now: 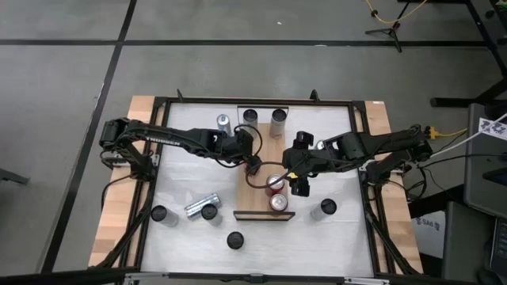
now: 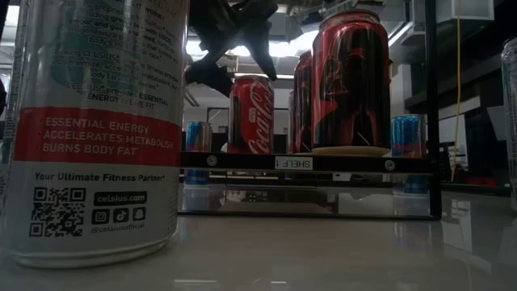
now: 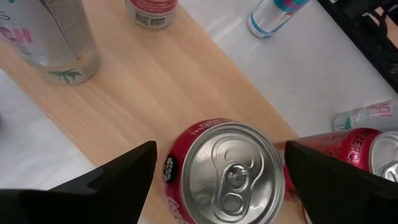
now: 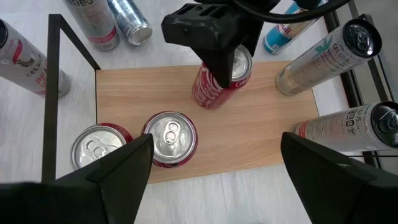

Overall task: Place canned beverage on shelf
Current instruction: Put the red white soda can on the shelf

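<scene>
Two dark fingers of the left gripper (image 3: 217, 180) stand spread wide on either side of a red cola can (image 3: 227, 177), flanking it from above without touching its sides; the can stands upright on the shelf (image 3: 155, 87). In the right wrist view that same gripper (image 4: 217, 59) hangs over the can's top (image 4: 239, 71), partly hiding it. The right gripper (image 4: 208, 165) is also spread wide and holds nothing; it hovers high beside the middle of the shelf's right edge; at the shelf's end nearest the dark lip (image 2: 311, 162), two more red cans (image 4: 170, 138) stand side by side, upright on the plank.

From above, the shelf (image 1: 252, 178) lies lengthwise down the middle of the table (image 1: 341, 237), with the left gripper (image 1: 253, 166) over its middle and the right gripper (image 1: 297, 184) beside the pair of red cans (image 1: 276, 187). Two tall pale cans (image 1: 278, 123) stand at the shelf's far end. A silver can (image 1: 224, 124) stands just off that end. On the white table top, one slim can lies on its side (image 1: 199, 207) between two upright dark-topped cans (image 1: 159, 214), another stands near the front edge (image 1: 234, 240), and one more (image 1: 324, 209) stands to the right of the shelf.
</scene>
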`<move>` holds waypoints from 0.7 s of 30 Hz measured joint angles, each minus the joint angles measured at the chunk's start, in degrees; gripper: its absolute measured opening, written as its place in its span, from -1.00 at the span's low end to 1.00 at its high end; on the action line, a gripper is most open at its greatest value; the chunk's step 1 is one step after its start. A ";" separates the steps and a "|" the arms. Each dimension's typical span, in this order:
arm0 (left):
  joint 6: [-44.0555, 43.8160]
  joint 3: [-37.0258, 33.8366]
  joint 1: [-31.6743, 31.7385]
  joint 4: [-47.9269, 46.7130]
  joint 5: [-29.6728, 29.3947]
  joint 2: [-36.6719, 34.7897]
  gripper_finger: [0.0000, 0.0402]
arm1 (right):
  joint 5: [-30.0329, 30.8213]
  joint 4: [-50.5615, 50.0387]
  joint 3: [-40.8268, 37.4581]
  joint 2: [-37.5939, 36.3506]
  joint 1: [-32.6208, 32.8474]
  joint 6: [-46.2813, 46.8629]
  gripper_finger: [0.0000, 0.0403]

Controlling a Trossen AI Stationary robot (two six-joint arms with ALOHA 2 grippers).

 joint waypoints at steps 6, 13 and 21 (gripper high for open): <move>0.38 0.04 0.04 0.14 0.00 0.00 0.72 | -0.01 0.00 0.00 -0.02 -0.01 0.00 0.71; 5.63 4.37 0.11 -0.83 -0.01 0.04 0.72 | 0.01 0.00 0.00 0.00 -0.01 0.01 0.71; 17.11 13.94 0.73 -9.75 -0.07 0.07 0.72 | 0.21 1.95 0.00 0.00 -0.01 0.02 0.71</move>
